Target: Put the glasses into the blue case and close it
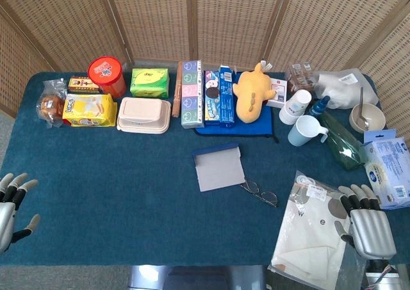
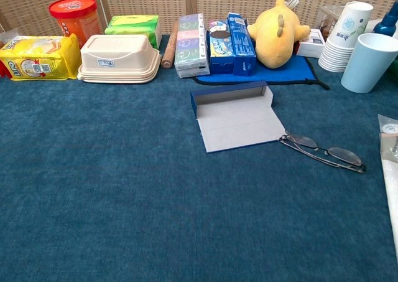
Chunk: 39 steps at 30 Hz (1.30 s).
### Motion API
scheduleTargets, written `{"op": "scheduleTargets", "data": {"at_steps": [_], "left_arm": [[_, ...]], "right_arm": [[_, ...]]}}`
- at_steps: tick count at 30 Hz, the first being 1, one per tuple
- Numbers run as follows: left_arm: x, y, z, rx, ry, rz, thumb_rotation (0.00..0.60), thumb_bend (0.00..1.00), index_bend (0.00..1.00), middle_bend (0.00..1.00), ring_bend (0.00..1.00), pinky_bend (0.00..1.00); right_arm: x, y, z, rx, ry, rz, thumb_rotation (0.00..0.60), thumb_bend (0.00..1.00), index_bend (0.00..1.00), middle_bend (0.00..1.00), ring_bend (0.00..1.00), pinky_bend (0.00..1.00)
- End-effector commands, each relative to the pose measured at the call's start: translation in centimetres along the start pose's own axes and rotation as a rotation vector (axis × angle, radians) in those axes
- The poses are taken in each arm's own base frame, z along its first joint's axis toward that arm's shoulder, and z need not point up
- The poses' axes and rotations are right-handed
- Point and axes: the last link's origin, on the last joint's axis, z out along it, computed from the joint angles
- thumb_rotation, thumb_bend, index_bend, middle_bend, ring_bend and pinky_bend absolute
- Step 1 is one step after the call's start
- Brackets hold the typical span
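**A:** Where do your hands sit right now?

**B:** Nearest you, your right hand [image 1: 368, 223] hovers at the table's front right edge, fingers spread and holding nothing, above a clear plastic bag [image 1: 314, 232] with a white cloth inside. Your left hand [image 1: 11, 203] hovers off the front left corner, fingers apart, empty too. Neither shows in the chest view.

**A:** And the glasses?

**B:** The glasses [image 1: 259, 192] lie folded flat on the blue tablecloth [image 1: 115, 194], at about ten o'clock from your right hand, apart from it, and well apart from your left hand, out at its three o'clock. In the chest view the glasses [image 2: 322, 150] sit just beside the case's front right corner.

**A:** The case?

**B:** The blue case [image 1: 218, 166] lies open, grey lining up, lid flap flat toward you, at eleven o'clock from the glasses. It's nothing but lining inside.

**A:** Beyond that?

**B:** At twelve o'clock, a yellow plush toy [image 1: 252, 91] on a blue pouch [image 1: 237, 128], a beige lunch box [image 1: 144, 114] off to the left, and a pale blue mug [image 1: 305, 130] further right.
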Motion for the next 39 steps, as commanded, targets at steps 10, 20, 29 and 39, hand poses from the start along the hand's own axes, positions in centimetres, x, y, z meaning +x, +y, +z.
{"op": "scheduleTargets", "data": {"at_steps": [10,20,29,39], "left_arm": [[-0.3,0.1,-0.2,-0.023,-0.014,-0.011,0.6,0.28,0.18,0.12,0.03,0.0],[1.1,0.3,-0.1,-0.05,0.022,-0.036,0.6,0.28,0.18,0.12,0.03,0.0],[1.5,0.2,0.9,-0.065,0.017,-0.045,0.6,0.28,0.18,0.11,0.03,0.0],[1.7,-0.5,1.9,-0.065,0.019,-0.041,0.6,0.28,0.18,0.11,0.03,0.0]], "right_arm": [[-0.5,-0.3,-0.6,0.01,-0.026,-0.006,0.6,0.28,0.3,0.24,0.15,0.13],[-0.2,-2.3,-0.1,0.109,-0.026,0.014,0.6,0.28,0.29,0.23,0.16,0.13],[-1.4,-6.9,2.4,0.219,-0.088,0.014,0.6,0.26,0.27,0.22,0.16,0.13],[-3.6,-11.6,5.6,0.288,-0.123,0.004,0.6,0.26,0.26,0.19,0.11,0.1]]}}
